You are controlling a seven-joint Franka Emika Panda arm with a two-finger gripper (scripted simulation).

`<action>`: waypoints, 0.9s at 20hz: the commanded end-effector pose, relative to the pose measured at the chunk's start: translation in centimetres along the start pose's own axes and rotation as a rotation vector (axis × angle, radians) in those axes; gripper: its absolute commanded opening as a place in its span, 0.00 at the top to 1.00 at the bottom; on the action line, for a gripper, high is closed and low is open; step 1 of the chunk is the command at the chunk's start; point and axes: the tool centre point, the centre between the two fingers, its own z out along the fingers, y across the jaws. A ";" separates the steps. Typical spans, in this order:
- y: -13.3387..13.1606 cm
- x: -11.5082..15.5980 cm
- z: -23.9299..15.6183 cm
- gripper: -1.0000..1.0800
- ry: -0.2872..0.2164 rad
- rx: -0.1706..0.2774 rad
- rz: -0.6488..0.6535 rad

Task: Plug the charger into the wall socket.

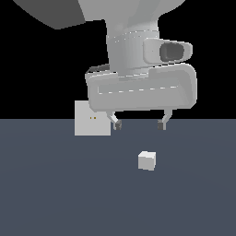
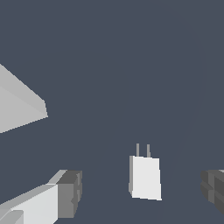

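The charger (image 1: 147,160) is a small white-grey cube lying on the dark floor, apart from everything else. In the wrist view the charger (image 2: 145,177) shows two thin prongs sticking out of one end. The wall socket (image 1: 92,118) is an upright light-grey square plate with two tiny orange dots, standing at the exterior view's left; its edge (image 2: 19,107) also shows in the wrist view. My gripper (image 1: 138,125) hangs open above the floor, higher than the charger, with nothing between its fingers (image 2: 70,193).
A dark blue-grey floor (image 1: 55,193) spreads under everything. Behind it the background is black. The arm's large white body (image 1: 138,60) fills the upper middle of the exterior view.
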 end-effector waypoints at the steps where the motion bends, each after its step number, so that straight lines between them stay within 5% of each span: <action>1: 0.6 -0.3 0.5 0.04 0.026 -0.006 0.025; 18: 1.8 -1.1 2.1 0.04 0.082 -0.023 0.086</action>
